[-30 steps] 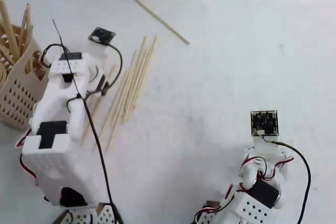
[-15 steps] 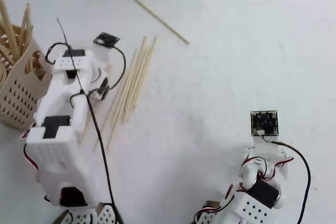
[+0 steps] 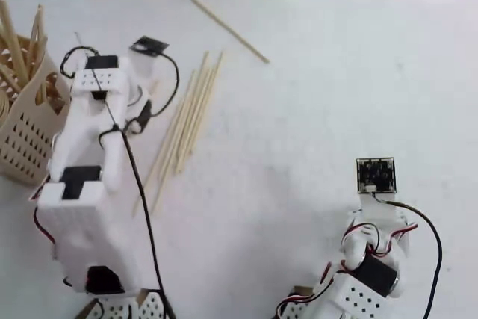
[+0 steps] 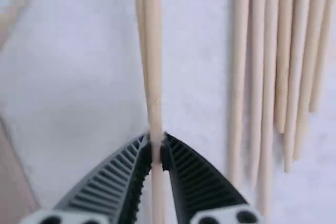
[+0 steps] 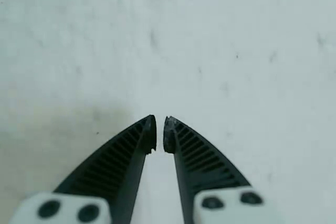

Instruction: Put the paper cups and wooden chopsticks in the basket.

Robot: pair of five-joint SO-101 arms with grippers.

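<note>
Left arm: over the last second my wrist slid toward the far edge of the worktop (image 3: 336,87) and a little toward the basket (image 3: 26,128). The pile (image 3: 183,121) stayed where it lay. Right arm did not move.

Reading: the pick looks made and the carry has begun. Next comes a swing over the basket rim.

Left end effector (image 4: 156,148): clenched on the held stick (image 4: 149,51), gripped near 1 end. A 2nd edge shows along it, so it may be 2 sticks pressed together; I cannot tell.

Right end effector (image 5: 159,132): tips nearly closed, a thin gap between them, nothing in them, over bare worktop at the near right.

Held stick: long axis runs straight out from the jaws, roughly parallel to the pile beside it in the left wrist view. In the high view it is hidden under my arm.

Pile: about 6 sticks, side by side, lying diagonally from near-left to far-right, just beside the left arm on the side away from the basket.

Stray stick (image 3: 228,29): alone near the far edge, well apart, slanting the opposite way.

Basket: far left, sticks already standing in it.

Risk: a long stick held by its end may pivot or catch the rim.
</note>
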